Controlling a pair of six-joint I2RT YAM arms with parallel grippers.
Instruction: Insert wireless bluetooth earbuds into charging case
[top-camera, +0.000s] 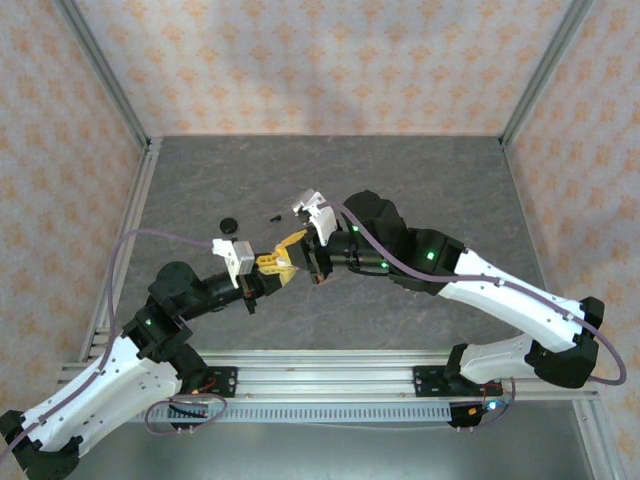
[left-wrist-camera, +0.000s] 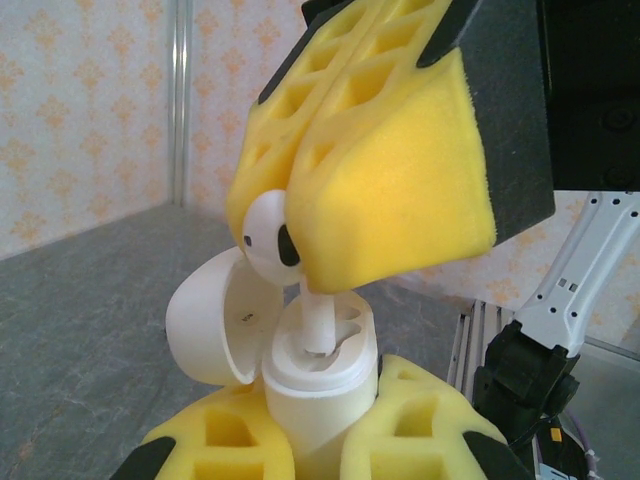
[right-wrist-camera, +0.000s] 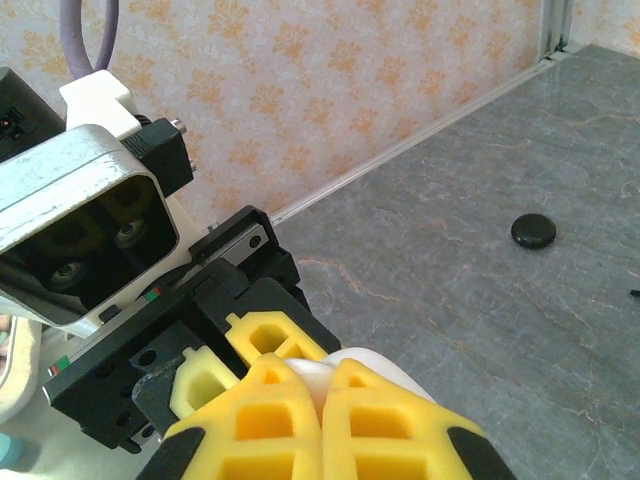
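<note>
My left gripper (left-wrist-camera: 320, 425) is shut on the white charging case (left-wrist-camera: 320, 385), held upright with its lid (left-wrist-camera: 205, 320) swung open to the left. From above, my right gripper (right-wrist-camera: 322, 388) is shut on a white earbud (left-wrist-camera: 265, 235). The earbud's stem (left-wrist-camera: 318, 320) reaches down into one socket of the case. The other socket beside it looks empty. In the top view the two grippers meet at mid-table, the left gripper (top-camera: 266, 266) under the right gripper (top-camera: 296, 248). The right wrist view shows a sliver of white earbud (right-wrist-camera: 318, 372) between yellow pads.
A small round black object (top-camera: 229, 225) lies on the grey table (top-camera: 420, 190) behind the grippers, also in the right wrist view (right-wrist-camera: 533, 231). A tiny black piece (top-camera: 273, 216) lies right of it, too small to identify. Patterned walls and metal rails enclose the table.
</note>
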